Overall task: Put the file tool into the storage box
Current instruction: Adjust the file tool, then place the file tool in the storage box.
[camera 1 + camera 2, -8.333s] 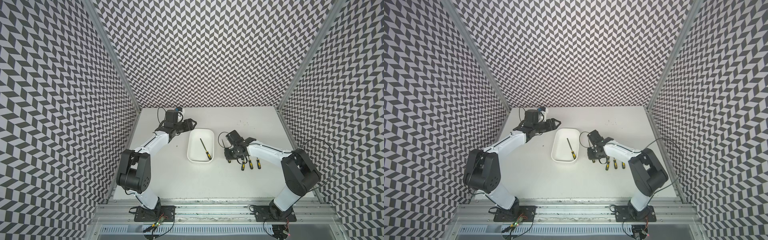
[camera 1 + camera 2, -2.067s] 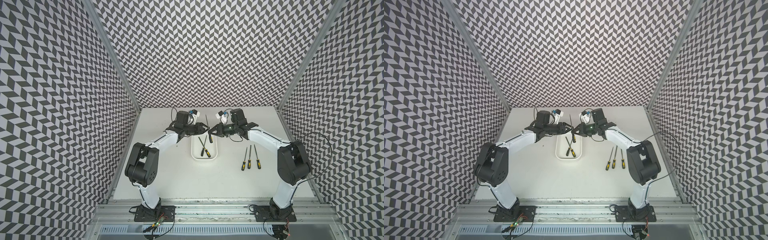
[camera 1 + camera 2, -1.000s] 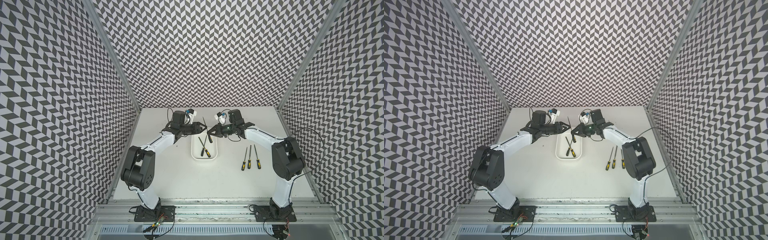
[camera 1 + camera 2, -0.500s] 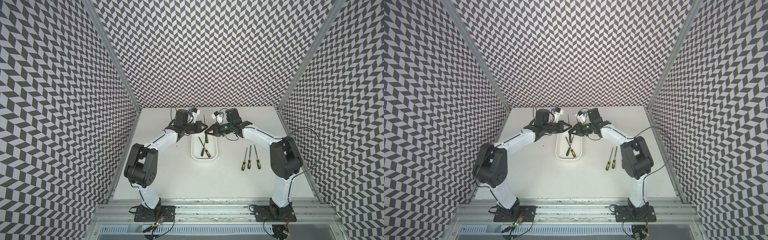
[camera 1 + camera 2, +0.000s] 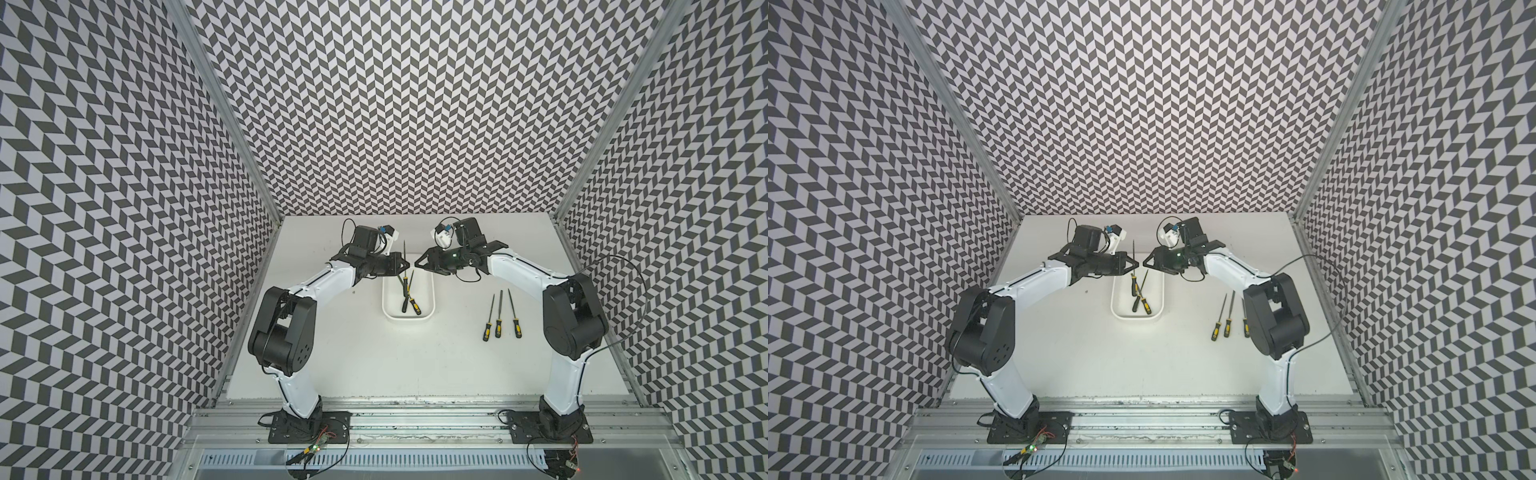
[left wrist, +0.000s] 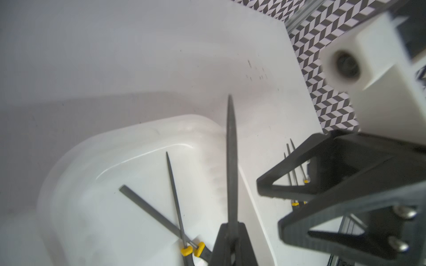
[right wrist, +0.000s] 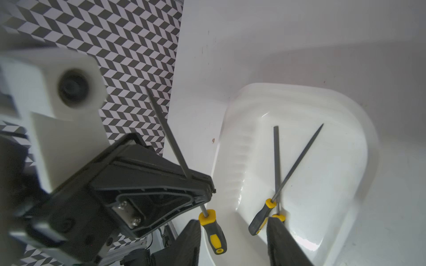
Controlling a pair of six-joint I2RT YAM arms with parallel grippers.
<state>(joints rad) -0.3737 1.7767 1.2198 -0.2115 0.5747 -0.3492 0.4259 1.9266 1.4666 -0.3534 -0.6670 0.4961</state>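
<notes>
Waiting nearest, on white table (image 5: pixel 374 365): three slim grey steel files with black-and-yellow handles (image 5: pixel 498 316), side by side, well apart from box, on right arm's side.
Box: white shallow rectangular plastic storage box with rounded corners (image 5: pixel 408 329), mid-table; two more files (image 5: pixel 409 297) crossed inside.
Left gripper (image 5: pixel 404 266): clamped on steel shaft of held file (image 5: pixel 404 249), just above handle; blade angled up and away, handle hanging above box's far end.
Right gripper (image 7: pixel 232 244): jaws apart, empty, just beside held handle; contact not apparent.
Step, judged: lowering and release into box not yet done.
Risk: release from this height and tilt could bounce the file, or leave the blade propped over the far rim and levering out; crossed files below could roll it sideways; grippers almost tip to tip, so a sideways move could knock them together.
Writing: none legible on handles, box or arms.
</notes>
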